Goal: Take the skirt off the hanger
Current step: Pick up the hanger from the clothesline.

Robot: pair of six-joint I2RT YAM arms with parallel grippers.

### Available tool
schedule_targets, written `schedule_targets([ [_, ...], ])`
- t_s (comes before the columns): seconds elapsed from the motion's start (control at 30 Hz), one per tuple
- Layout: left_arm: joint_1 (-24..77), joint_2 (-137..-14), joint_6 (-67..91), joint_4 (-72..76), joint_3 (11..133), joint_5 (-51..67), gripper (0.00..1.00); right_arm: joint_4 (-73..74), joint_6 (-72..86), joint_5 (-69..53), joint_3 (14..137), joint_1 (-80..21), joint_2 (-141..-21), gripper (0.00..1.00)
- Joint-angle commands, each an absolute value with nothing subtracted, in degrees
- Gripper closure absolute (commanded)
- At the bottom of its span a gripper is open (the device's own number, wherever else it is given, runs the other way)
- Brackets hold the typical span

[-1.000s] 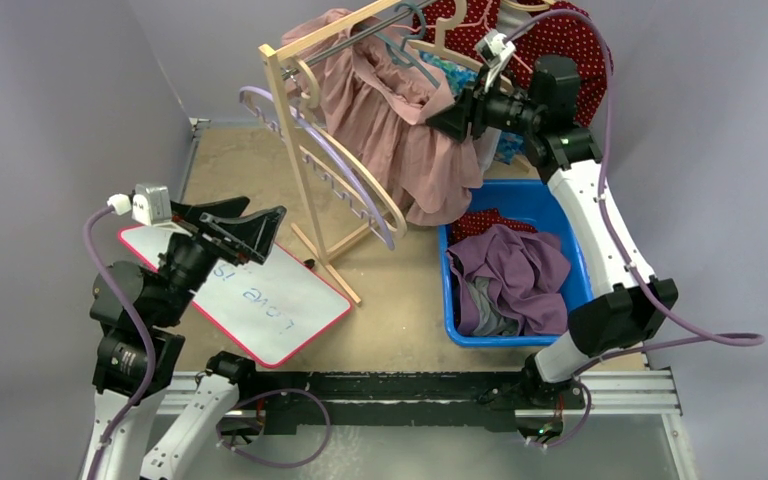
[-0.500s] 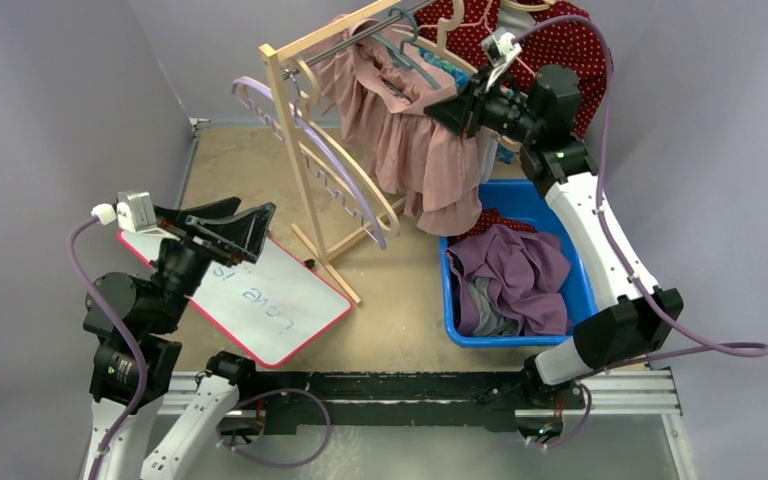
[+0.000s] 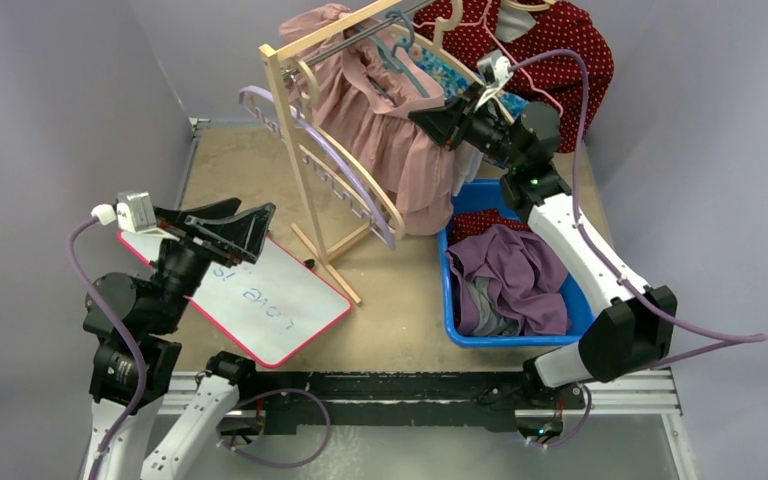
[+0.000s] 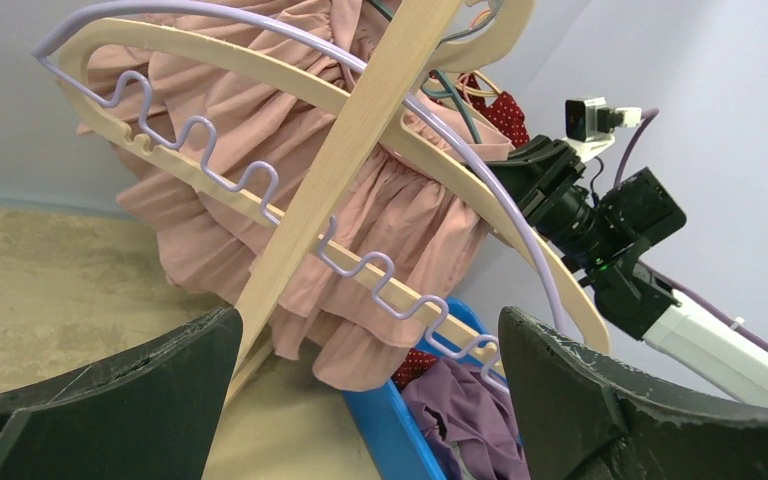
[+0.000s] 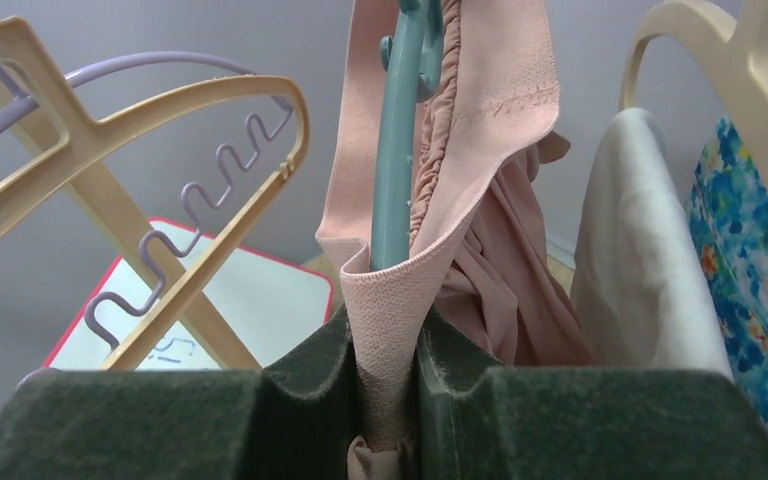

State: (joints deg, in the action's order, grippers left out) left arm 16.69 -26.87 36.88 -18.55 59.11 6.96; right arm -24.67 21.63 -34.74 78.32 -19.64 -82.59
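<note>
The pink ruffled skirt [image 3: 390, 125] hangs from a teal hanger [image 3: 401, 48] on the wooden rack [image 3: 295, 130]. My right gripper [image 3: 428, 112] is up at the skirt's right side. In the right wrist view it [image 5: 390, 400] is shut on the skirt's [image 5: 490, 90] elastic waistband, which is pulled over the end of the teal hanger [image 5: 395, 150]. My left gripper [image 3: 235, 225] hovers open and empty over the whiteboard, left of the rack. The left wrist view looks between its wide jaws [image 4: 370, 370] at the skirt [image 4: 360, 200] behind the rack post.
Empty beige and lilac hangers [image 3: 350, 185] lean on the rack's left side. A blue bin [image 3: 575, 285] with purple and red clothes sits under the right arm. A whiteboard [image 3: 270, 305] lies front left. A red dotted garment [image 3: 560, 45] hangs at the rack's far right.
My right gripper closed on the waistband and moved left along the rack; the skirt swung left with it. The left arm shifted slightly left, then held still.
</note>
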Motion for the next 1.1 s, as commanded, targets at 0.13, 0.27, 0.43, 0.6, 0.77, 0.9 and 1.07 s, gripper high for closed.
schedule_targets([
  [0.13, 16.9, -25.1, 37.5, -16.9, 59.5, 6.3, 0.0, -54.0, 23.6, -23.0, 74.3, -23.4, -81.3, 1.0],
  [0.27, 17.0, -25.1, 36.2, -18.2, 59.5, 5.5, 0.0, -62.2, 24.9, -19.6, 71.8, -24.3, -82.2, 1.0],
  [0.43, 16.9, -24.8, 34.6, -19.9, 60.1, 4.4, 0.0, -68.7, 25.0, -18.1, 68.0, -25.5, -81.6, 1.0],
  [0.6, 17.0, -25.1, 33.9, -20.4, 59.8, 4.0, 0.0, -71.1, 25.0, -16.6, 62.7, -25.7, -77.9, 1.0],
  [0.77, 16.9, -25.7, 34.5, -19.8, 58.9, 4.2, 0.0, -62.4, 24.4, -17.0, 59.7, -25.7, -72.7, 1.0],
  [0.9, 17.0, -26.0, 34.9, -19.6, 58.0, 4.1, 0.0, -55.6, 24.8, -19.5, 54.4, -25.7, -66.8, 1.0],
  [1.07, 17.0, -26.7, 36.4, -19.6, 55.8, 4.5, 0.0, -42.4, 25.5, -22.3, 49.3, -25.7, -57.2, 1.0],
])
